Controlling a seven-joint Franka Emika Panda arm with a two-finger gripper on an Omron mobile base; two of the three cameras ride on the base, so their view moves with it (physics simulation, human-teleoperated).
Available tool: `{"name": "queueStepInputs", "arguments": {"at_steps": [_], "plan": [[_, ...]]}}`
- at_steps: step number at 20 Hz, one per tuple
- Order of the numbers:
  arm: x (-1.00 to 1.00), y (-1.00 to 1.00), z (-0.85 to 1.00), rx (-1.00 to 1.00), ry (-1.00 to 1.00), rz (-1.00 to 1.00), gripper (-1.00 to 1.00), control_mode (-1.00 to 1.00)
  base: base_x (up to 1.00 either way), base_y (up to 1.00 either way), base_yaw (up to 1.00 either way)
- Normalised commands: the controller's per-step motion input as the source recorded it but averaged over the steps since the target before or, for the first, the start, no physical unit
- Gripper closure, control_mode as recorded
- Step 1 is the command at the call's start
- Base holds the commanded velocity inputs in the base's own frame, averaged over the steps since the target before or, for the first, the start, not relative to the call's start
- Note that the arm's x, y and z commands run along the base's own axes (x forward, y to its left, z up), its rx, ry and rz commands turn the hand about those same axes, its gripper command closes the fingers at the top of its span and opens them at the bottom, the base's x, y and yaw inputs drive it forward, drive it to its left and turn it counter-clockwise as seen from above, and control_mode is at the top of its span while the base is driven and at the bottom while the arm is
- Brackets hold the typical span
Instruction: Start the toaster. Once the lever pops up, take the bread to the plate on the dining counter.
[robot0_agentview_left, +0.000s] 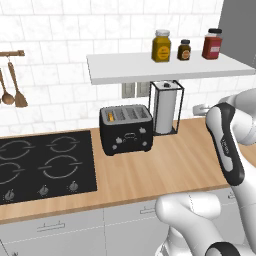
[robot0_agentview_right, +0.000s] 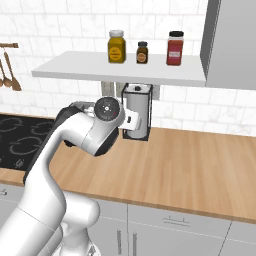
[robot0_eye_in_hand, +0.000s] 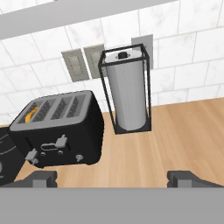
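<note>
The black four-slot toaster stands on the wood worktop just right of the stove, its front with grey knobs facing me. The bread sits down in its leftmost slot, with just an orange-tan edge showing. In the hand view the toaster lies at the lower left with the bread in its far-left slot. My gripper hangs open, fingertips wide apart, back from the toaster and to its right, holding nothing. The plate and the dining counter are out of view.
A paper towel roll in a black wire frame stands close to the toaster's right. Above both runs a white shelf with three jars. The black stove lies to the left. Bare wood worktop stretches in front and right.
</note>
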Motion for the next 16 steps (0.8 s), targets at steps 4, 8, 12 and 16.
{"name": "queueStepInputs", "arguments": {"at_steps": [4, 8, 12, 16], "plan": [[0.00, 0.00, 0.00, 0.00, 0.00, 0.00, -1.00, -1.00, 0.00, 0.00, 0.00], [0.00, 0.00, 0.00, 0.00, 0.00, 0.00, -1.00, -1.00, 0.00, 0.00, 0.00], [0.00, 0.00, 0.00, 0.00, 0.00, 0.00, -1.00, -1.00, 0.00, 0.00, 0.00], [0.00, 0.00, 0.00, 0.00, 0.00, 0.00, -1.00, -1.00, 0.00, 0.00, 0.00]]}}
